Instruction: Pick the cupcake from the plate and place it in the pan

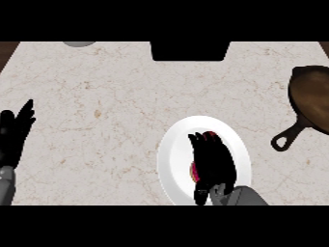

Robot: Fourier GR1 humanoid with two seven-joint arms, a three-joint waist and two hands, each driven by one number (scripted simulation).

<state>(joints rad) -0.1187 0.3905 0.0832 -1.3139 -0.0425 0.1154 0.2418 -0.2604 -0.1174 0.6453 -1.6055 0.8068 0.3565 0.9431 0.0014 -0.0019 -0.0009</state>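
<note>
One white plate [171, 159], one dark pan [320, 101] (cut off at the right edge) and one cupcake [194, 171] sit on the counter [102, 96]. The cupcake, on the plate, is mostly hidden beneath the right hand [213, 161], whose fingers curl over it. The left hand [10, 137] rests open at the left edge, fingers up.

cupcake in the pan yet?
No. The pan holds nothing; the right hand covers the cupcake on the plate.
</note>
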